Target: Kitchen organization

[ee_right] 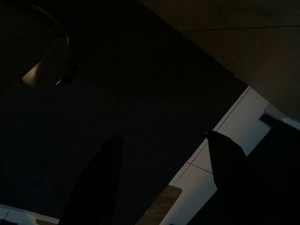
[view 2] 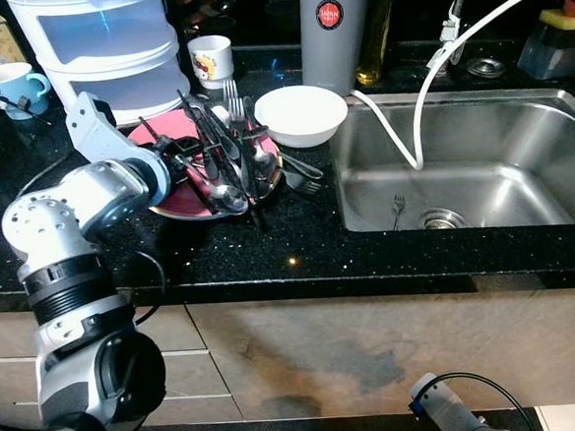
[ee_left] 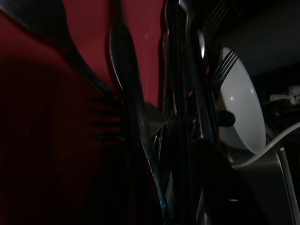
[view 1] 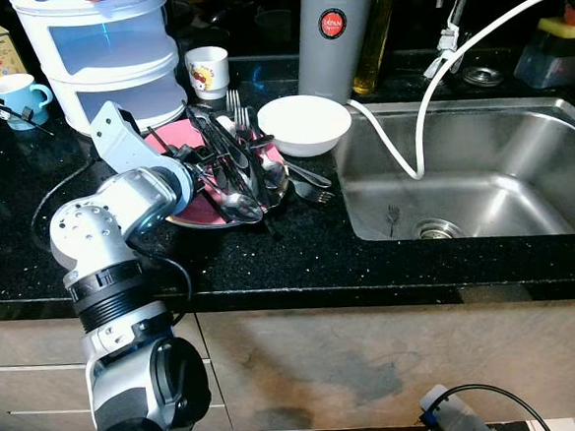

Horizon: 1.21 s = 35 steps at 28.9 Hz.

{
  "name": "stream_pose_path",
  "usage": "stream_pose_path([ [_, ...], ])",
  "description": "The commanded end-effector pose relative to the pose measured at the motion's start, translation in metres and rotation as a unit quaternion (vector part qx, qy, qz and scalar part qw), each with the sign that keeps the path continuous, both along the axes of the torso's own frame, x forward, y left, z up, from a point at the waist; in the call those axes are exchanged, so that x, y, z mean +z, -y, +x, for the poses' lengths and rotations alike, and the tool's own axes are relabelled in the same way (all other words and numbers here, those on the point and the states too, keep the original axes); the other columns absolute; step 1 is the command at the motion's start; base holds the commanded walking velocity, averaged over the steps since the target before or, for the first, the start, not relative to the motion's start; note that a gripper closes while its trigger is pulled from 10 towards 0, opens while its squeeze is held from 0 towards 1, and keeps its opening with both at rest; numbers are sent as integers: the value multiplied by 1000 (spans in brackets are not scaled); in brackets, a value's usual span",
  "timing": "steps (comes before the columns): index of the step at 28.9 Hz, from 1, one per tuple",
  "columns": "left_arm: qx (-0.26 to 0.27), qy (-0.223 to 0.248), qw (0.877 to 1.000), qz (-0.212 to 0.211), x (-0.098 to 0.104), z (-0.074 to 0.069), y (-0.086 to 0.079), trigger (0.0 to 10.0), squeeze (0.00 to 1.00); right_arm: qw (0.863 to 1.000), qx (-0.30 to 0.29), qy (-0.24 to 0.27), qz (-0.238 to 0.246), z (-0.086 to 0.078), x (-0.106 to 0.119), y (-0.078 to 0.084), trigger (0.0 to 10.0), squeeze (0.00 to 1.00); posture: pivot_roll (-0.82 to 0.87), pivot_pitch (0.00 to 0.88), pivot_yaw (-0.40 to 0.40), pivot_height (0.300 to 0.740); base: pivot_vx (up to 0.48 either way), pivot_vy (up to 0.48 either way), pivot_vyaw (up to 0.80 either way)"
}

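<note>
The left gripper point(view 1: 227, 175) reaches into the cutlery point(view 1: 240, 169) heaped on the red plate point(view 1: 178, 136), whether clamped I cannot tell, with the white bowl point(view 1: 304, 124) just beyond its tips and 1 fork point(view 1: 393, 214) in the sink point(view 1: 518, 125), so sorting looks barely begun.

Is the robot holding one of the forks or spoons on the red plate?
It cannot be told. The left gripper is down among the cutlery on the plate, but its fingers are lost among the dark handles. The right gripper is open, holding nothing.
</note>
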State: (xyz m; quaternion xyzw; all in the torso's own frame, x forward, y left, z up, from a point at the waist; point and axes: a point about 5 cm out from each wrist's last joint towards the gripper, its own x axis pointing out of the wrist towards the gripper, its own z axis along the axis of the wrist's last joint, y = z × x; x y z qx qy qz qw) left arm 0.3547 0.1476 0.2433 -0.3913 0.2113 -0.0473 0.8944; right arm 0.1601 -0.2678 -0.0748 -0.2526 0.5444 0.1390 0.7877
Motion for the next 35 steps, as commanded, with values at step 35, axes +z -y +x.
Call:
stream_pose_path([
  [35, 149, 167, 967, 125, 68, 12, -58, 0, 0, 1000, -3, 21, -1, 9, 5, 2, 10000, 0, 40, 38, -9, 740, 0, 0, 0],
])
